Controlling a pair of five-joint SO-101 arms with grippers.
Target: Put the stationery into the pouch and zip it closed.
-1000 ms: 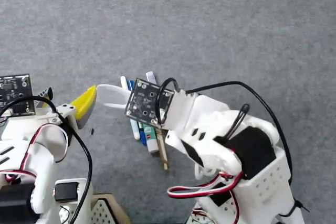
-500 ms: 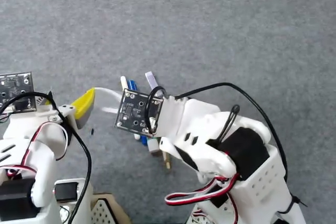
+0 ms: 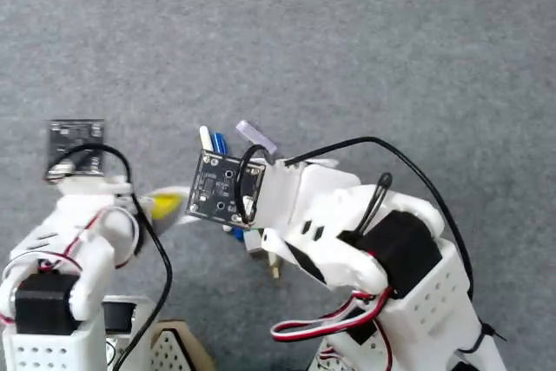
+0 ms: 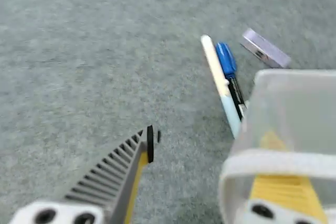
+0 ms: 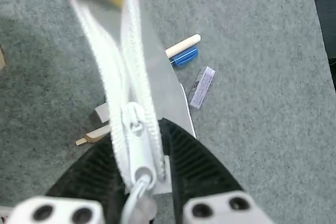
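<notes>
On the grey desk [image 3: 391, 58], the translucent pouch [image 4: 286, 103] stretches between the two arms. The right pincer [image 5: 139, 140] is clamped on its white zip edge, with the zip pull [image 5: 137, 174] between the black fingers. The left pincer [image 4: 210, 140] stands wide apart: one yellow finger shows through the pouch wall and the other is clear of it. The stationery lies outside the pouch. A white pen [image 4: 220, 85] and a blue pen [image 4: 227, 61] lie side by side, a purple eraser [image 4: 265, 49] is near them, and a wooden stick [image 5: 94, 136] lies beside the right arm.
</notes>
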